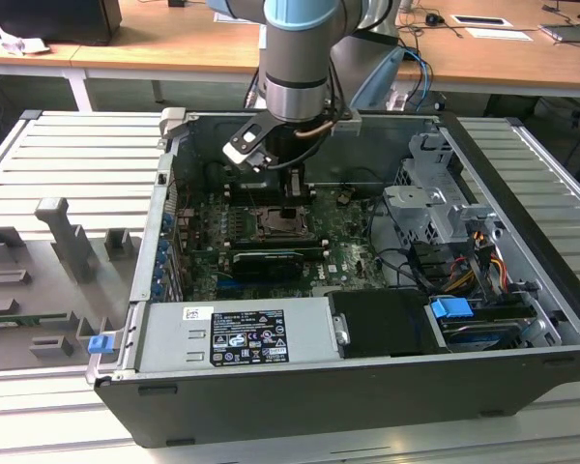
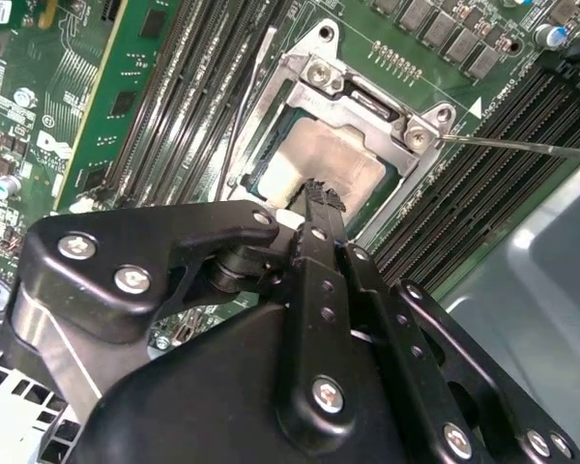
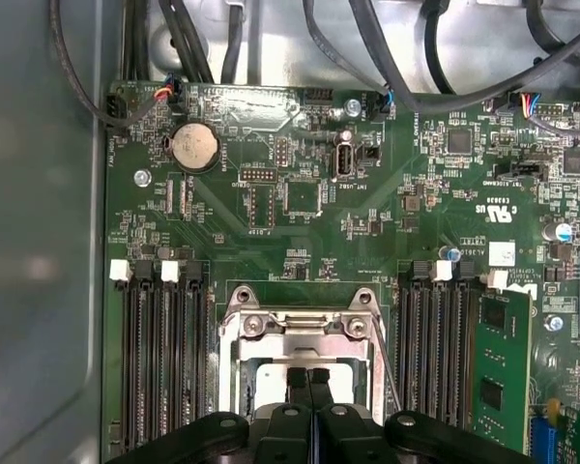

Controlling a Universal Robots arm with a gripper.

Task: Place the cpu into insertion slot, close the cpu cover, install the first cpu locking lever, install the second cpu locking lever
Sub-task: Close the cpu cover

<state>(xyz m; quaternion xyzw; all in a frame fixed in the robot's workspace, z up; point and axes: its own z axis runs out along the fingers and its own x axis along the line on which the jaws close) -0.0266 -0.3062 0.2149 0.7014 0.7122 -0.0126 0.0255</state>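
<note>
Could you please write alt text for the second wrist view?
The black gripper, fingers shut, has its tips over the beige cpu, which sits framed by the silver cpu cover. Long black memory slots flank it on the green motherboard.

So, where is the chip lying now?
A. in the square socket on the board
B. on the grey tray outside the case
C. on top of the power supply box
A: in the second wrist view the chip shows its pale metal face inside the silver rim of the socket, right at the tip of the shut end effector.
</note>
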